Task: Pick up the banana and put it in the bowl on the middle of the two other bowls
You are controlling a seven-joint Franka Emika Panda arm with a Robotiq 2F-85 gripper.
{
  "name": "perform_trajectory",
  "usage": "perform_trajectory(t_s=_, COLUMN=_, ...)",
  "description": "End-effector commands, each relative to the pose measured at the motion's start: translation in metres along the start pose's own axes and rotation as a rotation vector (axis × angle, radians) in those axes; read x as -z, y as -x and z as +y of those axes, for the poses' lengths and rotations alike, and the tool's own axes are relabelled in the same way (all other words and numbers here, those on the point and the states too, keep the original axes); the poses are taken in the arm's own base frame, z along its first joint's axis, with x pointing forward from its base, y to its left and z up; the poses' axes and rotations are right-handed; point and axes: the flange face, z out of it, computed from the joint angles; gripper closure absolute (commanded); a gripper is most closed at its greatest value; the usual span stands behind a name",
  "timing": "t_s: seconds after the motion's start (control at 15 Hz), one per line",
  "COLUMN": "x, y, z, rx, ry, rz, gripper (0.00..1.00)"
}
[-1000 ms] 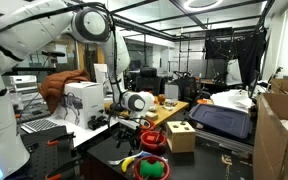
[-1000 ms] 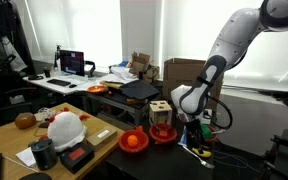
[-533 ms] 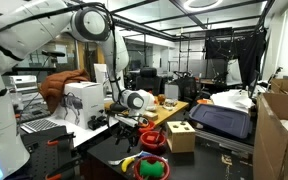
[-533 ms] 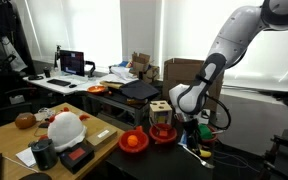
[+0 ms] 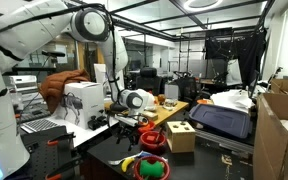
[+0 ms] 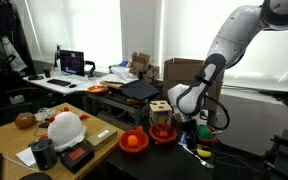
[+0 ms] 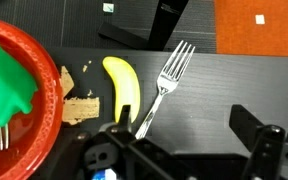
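slight, slow movement is seen; the pincer (image 7: 182, 130) is held wide over the ungrasped banana (image 7: 122, 85) beside the fork (image 7: 164, 85).

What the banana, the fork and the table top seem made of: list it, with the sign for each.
Banana: likely plastic; smooth, uniform yellow with a faint sheen.
Fork: metal or metallised plastic; silvery with bright glints.
Table top: dark wood-grain board, probably laminate; matte streaks.
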Motion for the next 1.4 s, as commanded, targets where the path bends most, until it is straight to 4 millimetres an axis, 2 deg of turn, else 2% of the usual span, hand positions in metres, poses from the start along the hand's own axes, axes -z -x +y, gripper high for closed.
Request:
perform_trajectory(t_s=0.0, x=-0.005, y=0.004, z=-0.001, rx=-0.008, ry=0.019, rz=0.003, gripper=0.00)
perform_trajectory(t_s=0.4, x=-0.035, y=0.010, z=0.015, rx=-0.043, ry=0.020, rz=-0.042, gripper=0.00)
perform_trajectory(t_s=0.8, x=-0.058, y=0.007, z=0.019, rx=-0.086, ry=0.006, rz=-0.054, gripper=0.00)
perform_trajectory(t_s=1.33, x=-0.049, y=0.010, z=0.039, rx=-0.099, ry=0.006, rz=-0.031, gripper=0.00)
